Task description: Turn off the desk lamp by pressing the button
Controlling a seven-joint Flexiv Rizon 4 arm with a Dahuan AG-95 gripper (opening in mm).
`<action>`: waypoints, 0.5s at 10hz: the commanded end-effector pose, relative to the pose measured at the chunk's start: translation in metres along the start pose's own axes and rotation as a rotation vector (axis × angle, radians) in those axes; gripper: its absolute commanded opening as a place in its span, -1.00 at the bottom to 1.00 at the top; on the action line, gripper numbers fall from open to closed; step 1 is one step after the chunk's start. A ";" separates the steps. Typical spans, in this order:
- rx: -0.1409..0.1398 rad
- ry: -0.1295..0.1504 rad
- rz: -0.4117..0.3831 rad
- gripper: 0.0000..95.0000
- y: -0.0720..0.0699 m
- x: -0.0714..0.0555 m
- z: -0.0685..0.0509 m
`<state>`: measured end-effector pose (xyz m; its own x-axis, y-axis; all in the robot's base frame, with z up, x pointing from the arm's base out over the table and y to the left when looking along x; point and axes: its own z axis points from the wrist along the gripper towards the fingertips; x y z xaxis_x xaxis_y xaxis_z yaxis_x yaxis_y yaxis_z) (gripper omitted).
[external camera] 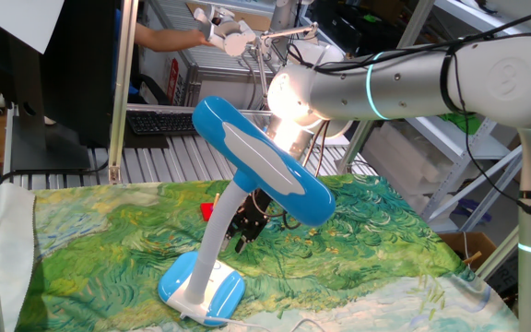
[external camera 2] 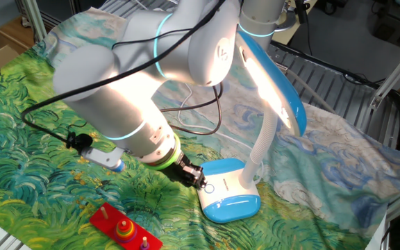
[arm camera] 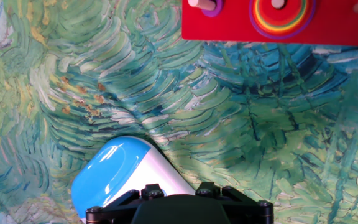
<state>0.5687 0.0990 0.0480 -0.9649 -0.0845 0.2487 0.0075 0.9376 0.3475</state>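
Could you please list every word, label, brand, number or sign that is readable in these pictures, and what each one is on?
No text reads clearly in any view.
Grey robot arm: a small round logo mark on the joint, too blurred to read.
Sky-blue and white plastic desk lamp: small marks on the base, not legible.
Red and white box on the background shelf: print too small to read.

**Two desk-side cameras and one on the hand**

One fixed view looks across the desk [external camera: 109, 240] from low at its edge, toward shelving behind. The other fixed view looks steeply down from the opposite side, closer in. Both share the sky-blue and white plastic desk lamp [external camera: 247, 175] [external camera 2: 273, 90]. The hand view faces straight down, very near the painted cloth [arm camera: 104, 81].
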 end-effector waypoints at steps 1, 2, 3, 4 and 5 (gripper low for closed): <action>-0.001 0.001 0.003 -0.20 0.001 0.000 0.001; -0.001 0.001 0.005 -0.20 0.001 0.001 0.001; -0.001 0.001 0.006 -0.20 0.001 0.001 0.001; -0.001 0.001 0.007 -0.20 0.001 0.001 0.001; -0.003 0.001 0.012 -0.20 0.001 0.001 0.001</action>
<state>0.5683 0.1012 0.0472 -0.9639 -0.0740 0.2559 0.0204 0.9373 0.3479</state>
